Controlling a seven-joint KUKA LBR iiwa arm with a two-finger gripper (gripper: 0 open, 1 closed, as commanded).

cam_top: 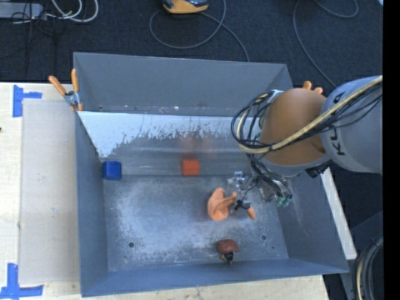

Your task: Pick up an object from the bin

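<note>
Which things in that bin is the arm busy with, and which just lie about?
Job: gripper; pale orange lumpy thing beside it, right of middle.
Lying about: small blue cube, left; orange-red cube, back; dark reddish-brown lump, front.

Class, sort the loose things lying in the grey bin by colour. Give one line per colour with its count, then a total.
Blue: 1, the blue cube
Orange: 2, the orange cube and the orange floppy toy
Brown: 1, the small brown lump
Total: 4
</note>
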